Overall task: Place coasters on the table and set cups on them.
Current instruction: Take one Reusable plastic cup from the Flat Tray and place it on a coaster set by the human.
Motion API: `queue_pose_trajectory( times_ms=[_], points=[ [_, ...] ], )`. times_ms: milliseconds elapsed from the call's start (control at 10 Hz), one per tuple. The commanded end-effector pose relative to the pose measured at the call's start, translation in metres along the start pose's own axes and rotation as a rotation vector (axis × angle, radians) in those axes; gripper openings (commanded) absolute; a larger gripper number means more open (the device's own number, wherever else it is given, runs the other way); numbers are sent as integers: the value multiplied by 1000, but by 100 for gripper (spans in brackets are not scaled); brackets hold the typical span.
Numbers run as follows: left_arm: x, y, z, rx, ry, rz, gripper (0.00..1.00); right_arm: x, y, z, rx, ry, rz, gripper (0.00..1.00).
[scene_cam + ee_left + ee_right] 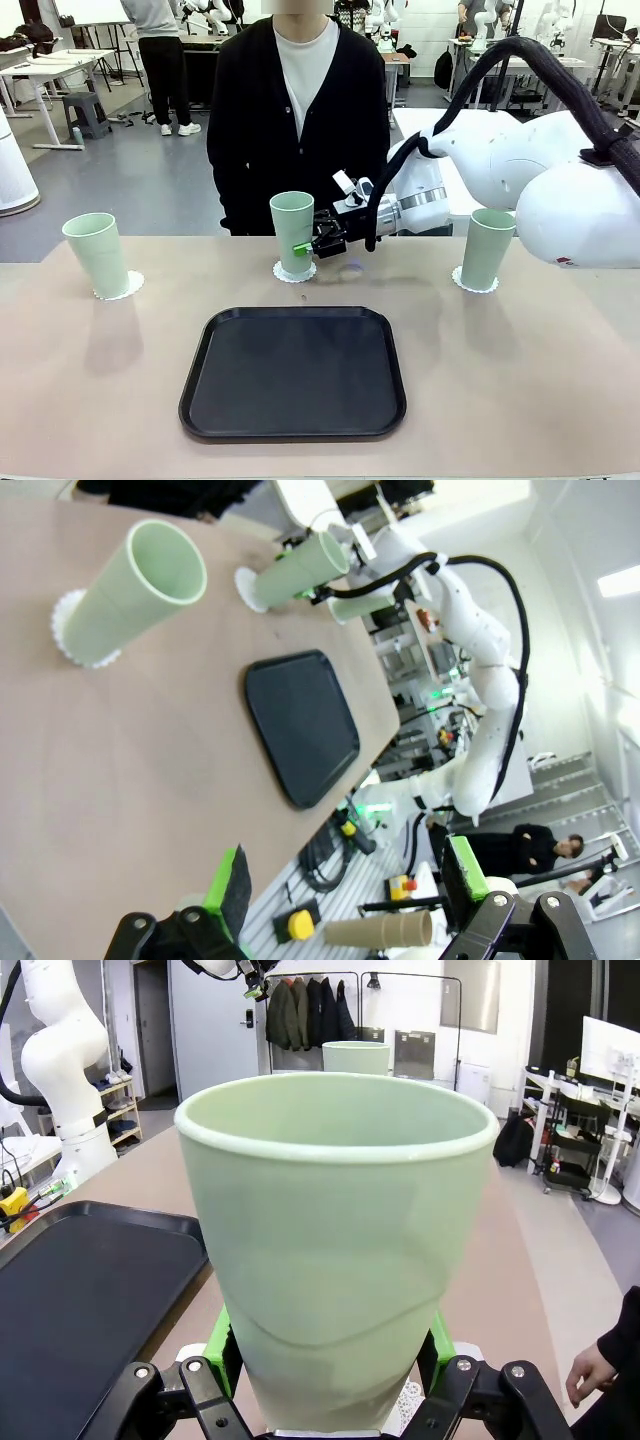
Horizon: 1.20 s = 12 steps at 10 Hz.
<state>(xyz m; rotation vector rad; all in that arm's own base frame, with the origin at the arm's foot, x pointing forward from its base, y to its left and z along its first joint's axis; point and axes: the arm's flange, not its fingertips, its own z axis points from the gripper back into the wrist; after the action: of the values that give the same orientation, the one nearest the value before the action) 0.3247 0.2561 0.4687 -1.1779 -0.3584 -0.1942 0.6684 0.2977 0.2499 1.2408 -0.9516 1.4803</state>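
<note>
Three mint-green cups are on or just above white scalloped coasters along the far side of the tan table (80, 380). The left cup (97, 252) sits on its coaster (120, 287), and the right cup (489, 246) on another coaster (474, 281). My right gripper (305, 247) is shut on the middle cup (291, 230), low on its side, with the cup held just above its coaster (294, 271). Seen from the right wrist, the green pads (222, 1345) press both sides of that cup (335, 1250). My left gripper (347, 880) is open and holds nothing, well back from the nearest cup (135, 588).
A black tray (293, 372) lies at the table's near middle, bare. A person in a black cardigan stands at the far edge behind the middle cup, one hand (590, 1370) low beside the table. My right arm reaches across the right half of the table.
</note>
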Motion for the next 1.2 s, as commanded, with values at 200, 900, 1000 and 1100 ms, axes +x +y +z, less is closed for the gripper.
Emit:
queue_pose_trajectory(
  times_ms=[200,900,1000,1100],
  points=[
    [-1,-2,2,-6,1,-3,100,-1,-15,-5,14,8,-41,83],
    [-1,-2,2,-6,1,-3,100,-9,-14,-6,26,4,-60,83],
    [-1,-2,2,-6,1,-3,100,-10,-14,-7,27,10,-60,83],
    [-1,-2,2,-6,1,-3,100,-10,-14,-6,28,15,-58,83]
  ],
)
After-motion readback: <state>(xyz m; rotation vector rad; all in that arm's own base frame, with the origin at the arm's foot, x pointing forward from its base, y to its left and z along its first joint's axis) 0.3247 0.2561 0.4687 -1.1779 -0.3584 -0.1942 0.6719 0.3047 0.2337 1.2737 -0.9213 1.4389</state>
